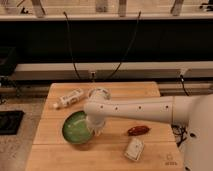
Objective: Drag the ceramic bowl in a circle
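Observation:
The ceramic bowl [76, 128] is a wide, shallow green dish held tilted just above the front left part of the wooden table [145, 95]. My white arm reaches in from the right and bends down over the bowl's right side. The gripper [95, 128] is at the bowl's right rim, shut on it, and the wrist hides that part of the rim. The bowl's inside looks empty.
A white bottle [69, 98] lies on its side behind the bowl. A small white round part shows at the back of my arm. A reddish-brown oblong item [138, 130] and a white packet [133, 149] lie to the right, near the front edge.

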Robot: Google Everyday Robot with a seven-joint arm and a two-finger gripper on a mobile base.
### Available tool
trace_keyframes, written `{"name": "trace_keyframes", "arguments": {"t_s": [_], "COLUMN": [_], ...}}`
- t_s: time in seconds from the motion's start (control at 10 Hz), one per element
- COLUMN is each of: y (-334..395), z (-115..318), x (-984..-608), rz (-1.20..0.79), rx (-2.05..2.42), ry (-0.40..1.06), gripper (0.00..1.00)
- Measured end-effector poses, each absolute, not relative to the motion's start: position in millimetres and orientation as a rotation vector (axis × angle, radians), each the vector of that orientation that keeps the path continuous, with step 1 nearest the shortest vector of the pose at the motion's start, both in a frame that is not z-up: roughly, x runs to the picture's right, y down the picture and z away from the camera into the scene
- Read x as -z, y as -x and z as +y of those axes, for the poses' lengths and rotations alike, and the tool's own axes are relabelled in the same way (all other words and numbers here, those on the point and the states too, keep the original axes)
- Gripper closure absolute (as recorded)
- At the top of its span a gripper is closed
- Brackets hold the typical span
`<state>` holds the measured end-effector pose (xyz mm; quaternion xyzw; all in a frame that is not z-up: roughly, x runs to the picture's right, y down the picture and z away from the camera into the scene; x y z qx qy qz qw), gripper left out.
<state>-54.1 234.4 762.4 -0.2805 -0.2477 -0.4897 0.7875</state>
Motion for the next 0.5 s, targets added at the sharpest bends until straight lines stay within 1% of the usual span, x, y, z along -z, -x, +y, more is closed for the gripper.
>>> {"name": "trace_keyframes", "arguments": {"t_s": [0.5], "y": [56.1], "z": [233.0], "x": [-762.9], "rz": [-0.539], "rx": [1.039], "ry": [0.608], "gripper": [0.99]}}
